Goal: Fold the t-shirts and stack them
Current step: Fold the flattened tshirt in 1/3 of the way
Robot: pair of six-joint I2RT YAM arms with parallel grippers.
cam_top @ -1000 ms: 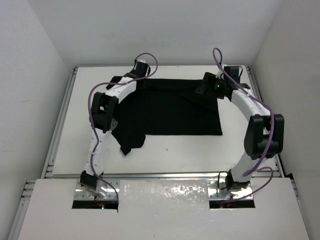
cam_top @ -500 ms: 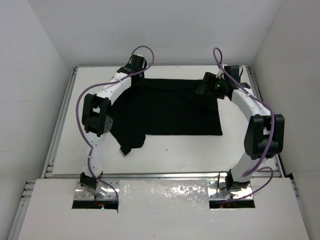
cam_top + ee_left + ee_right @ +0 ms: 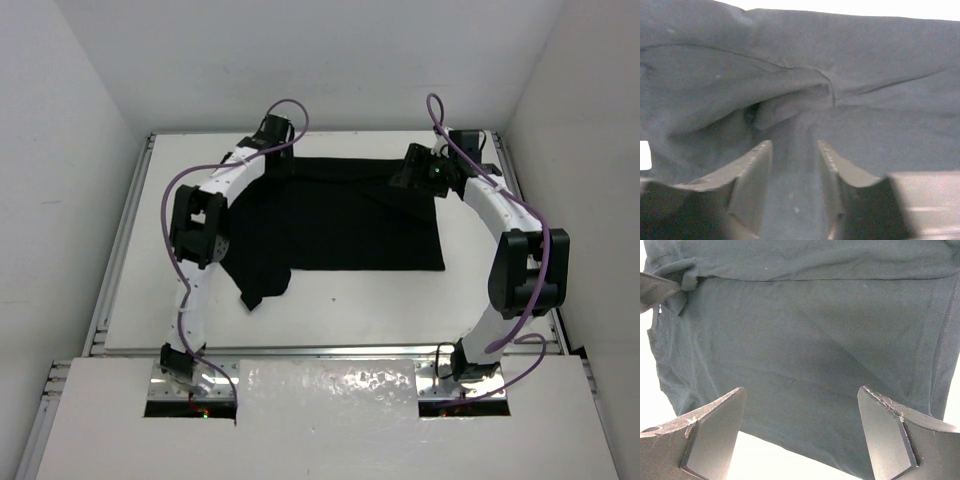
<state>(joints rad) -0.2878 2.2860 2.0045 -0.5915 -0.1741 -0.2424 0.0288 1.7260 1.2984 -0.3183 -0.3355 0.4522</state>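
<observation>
- From above, the left arm (image 3: 215,190) covers the left edge of the black t-shirt (image 3: 340,220), and its wrist hides the fingers there.
- The left arm bends out to the left at the elbow, then reaches to the shirt's far left corner.
- The left gripper (image 3: 793,145) is low over rumpled cloth with its jaws parted by a narrow gap. A raised fold lies just ahead of the fingers (image 3: 752,175). I cannot tell whether they touch the cloth.
- The t-shirt lies spread on the white desk (image 3: 340,310), with a flap hanging out at its near left corner.
- The right arm (image 3: 500,215) arches from its base up to the shirt's far right corner.
- The right gripper (image 3: 801,390) is spread wide above flat cloth and grips nothing. The shirt's edge runs below it, and the wrist view cuts off the rest of the garment.
</observation>
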